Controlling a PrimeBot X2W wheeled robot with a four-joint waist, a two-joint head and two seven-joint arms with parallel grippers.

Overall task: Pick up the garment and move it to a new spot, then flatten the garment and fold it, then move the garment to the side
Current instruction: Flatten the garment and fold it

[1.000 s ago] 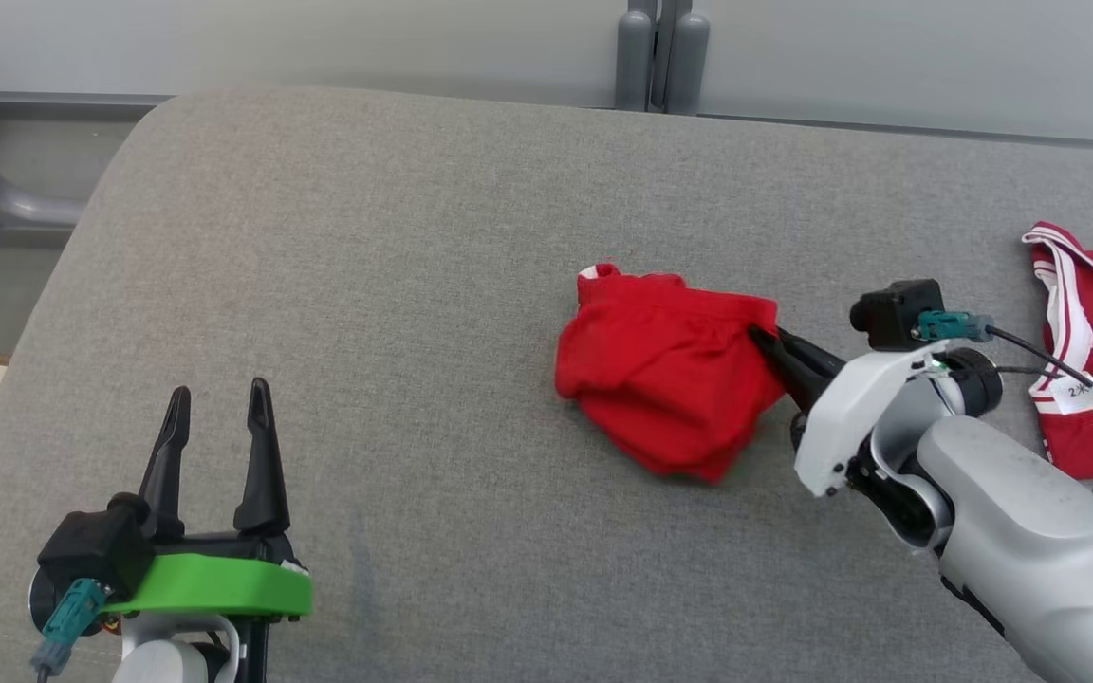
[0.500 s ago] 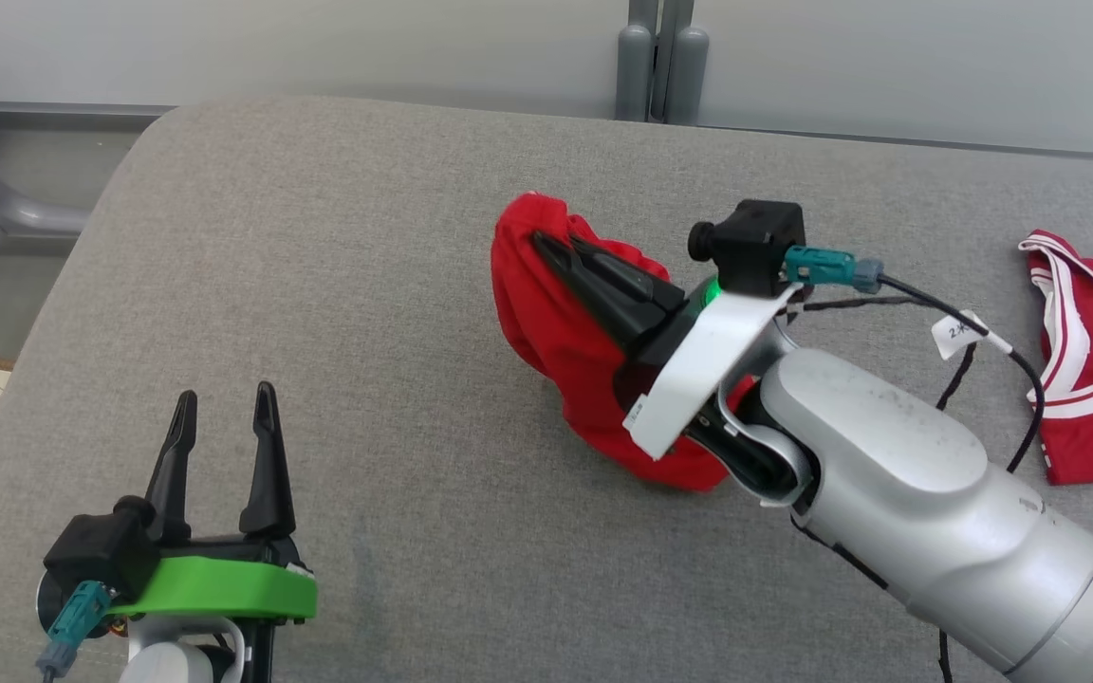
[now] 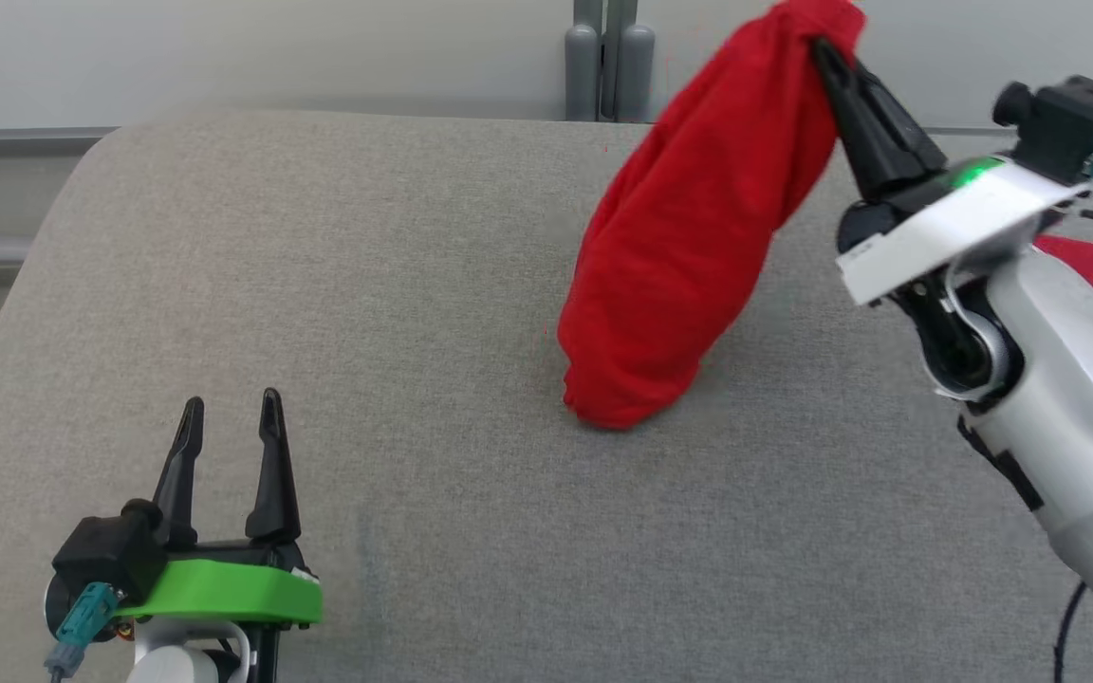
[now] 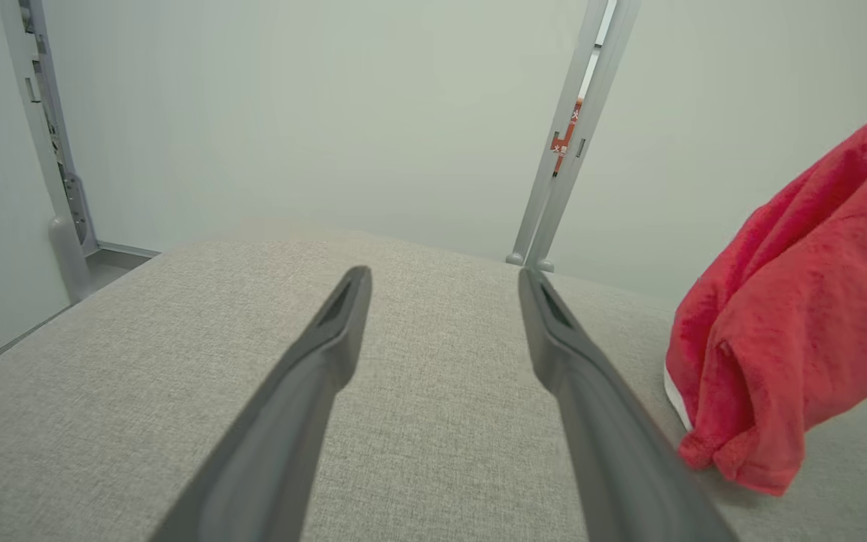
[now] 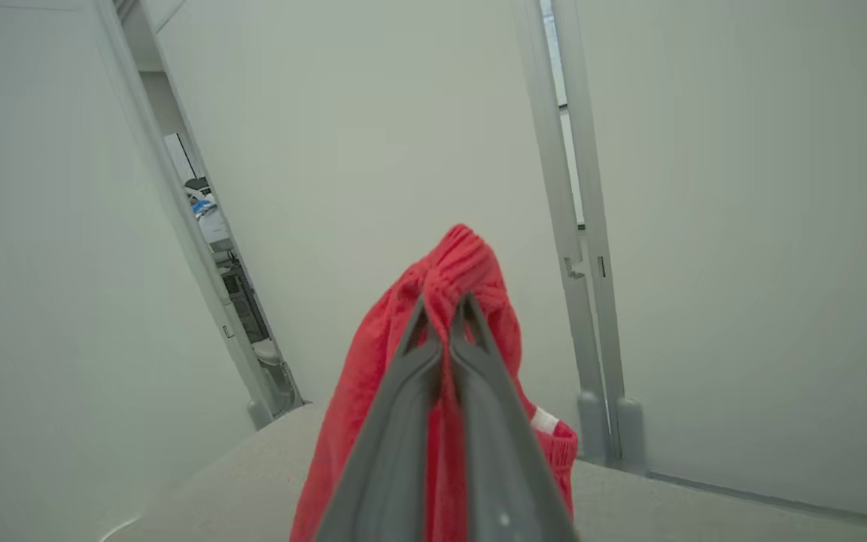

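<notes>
Head view: garment (image 3: 689,247) hung long-axis down from right tool (image 3: 822,47), clamped on its top; low end touched desk (image 3: 319,285).
Left tool (image 3: 231,403): fingers apart, empty, well left of it.

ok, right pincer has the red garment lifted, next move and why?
Probably lower it over the grey surface and let go. The right pincer is shut on the red garment, whose low end seems to touch the surface; the left pincer is open.
</notes>
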